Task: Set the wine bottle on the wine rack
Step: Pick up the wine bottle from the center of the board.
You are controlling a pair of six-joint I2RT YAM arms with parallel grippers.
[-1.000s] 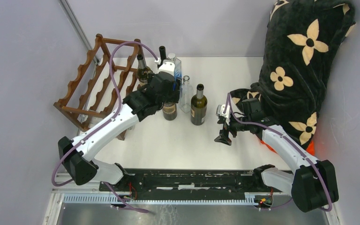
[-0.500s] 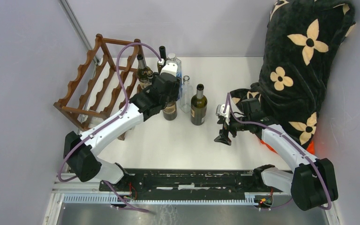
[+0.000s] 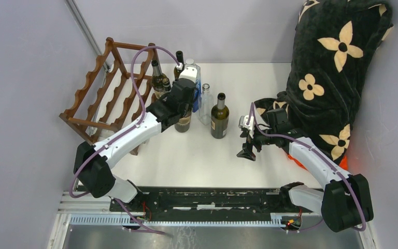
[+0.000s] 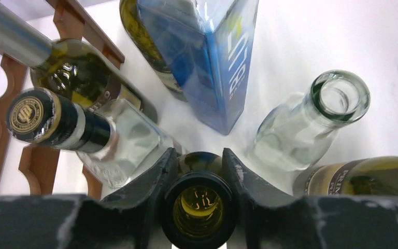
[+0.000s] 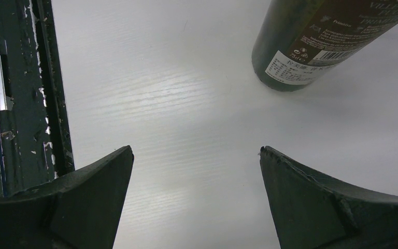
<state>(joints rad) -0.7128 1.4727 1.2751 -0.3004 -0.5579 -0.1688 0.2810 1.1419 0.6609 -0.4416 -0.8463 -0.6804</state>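
A dark green wine bottle (image 3: 183,122) stands upright among other bottles, just right of the wine rack (image 3: 111,88). My left gripper (image 3: 183,101) comes down over it from above. In the left wrist view the bottle's open mouth (image 4: 198,207) sits between the two black fingers (image 4: 155,176), which press on its neck from both sides; the left gripper (image 4: 199,153) is shut on it. The reddish-brown rack (image 4: 37,167) shows at the left edge. My right gripper (image 3: 247,150) hangs open over bare table, and the right gripper (image 5: 197,150) holds nothing.
Around the gripped bottle stand a clear glass bottle (image 3: 205,104), a blue square bottle (image 3: 195,78), a foil-capped bottle (image 3: 159,79) and another dark green bottle (image 3: 219,117). A black flowered blanket (image 3: 331,67) fills the right side.
My left gripper's fingers have closed from wide apart onto the bottle's neck, and the bottle has shifted slightly left. The right arm has not moved.
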